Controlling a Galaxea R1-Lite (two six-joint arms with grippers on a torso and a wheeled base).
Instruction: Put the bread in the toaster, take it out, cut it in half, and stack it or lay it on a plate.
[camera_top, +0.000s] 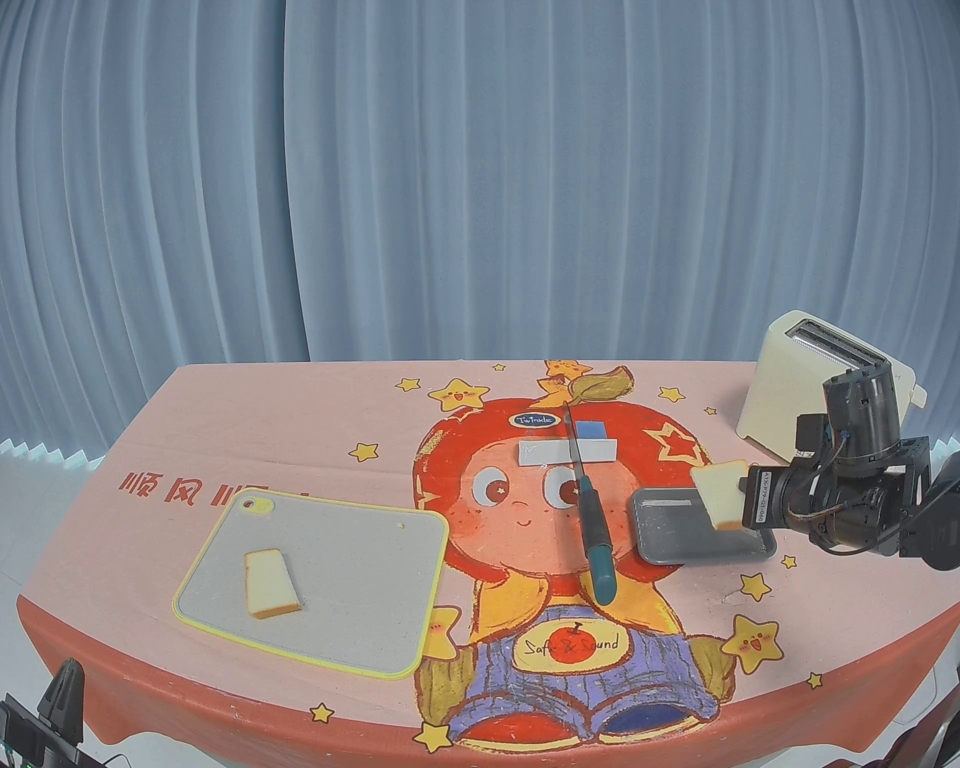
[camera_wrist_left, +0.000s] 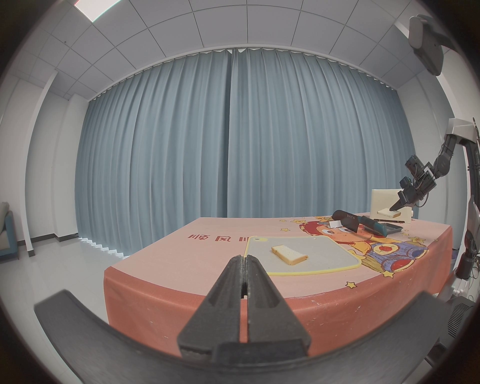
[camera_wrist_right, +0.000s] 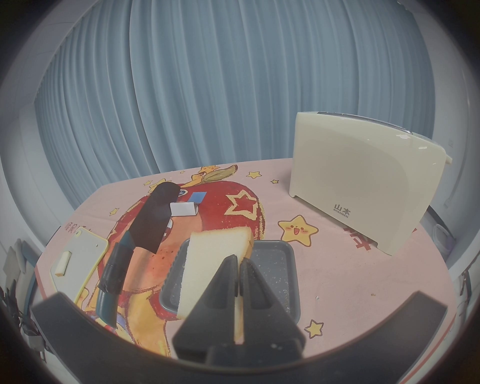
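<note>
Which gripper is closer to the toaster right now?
Right. The right gripper holds a bread piece above the tray, close beside the toaster. The left gripper is shut, off the table's opposite end, past the cutting board.

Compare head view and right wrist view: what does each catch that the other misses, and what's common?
Head view adds: the toaster's top slot seen from above, the whole cutting board, and the arm behind the right claw.
Right wrist view adds: a close look at the fingers pinching the edge of the held bread half, and the toaster's broad side.
Shared: toaster, grey tray under the held bread half, knife, second bread half on the cutting board.
</note>
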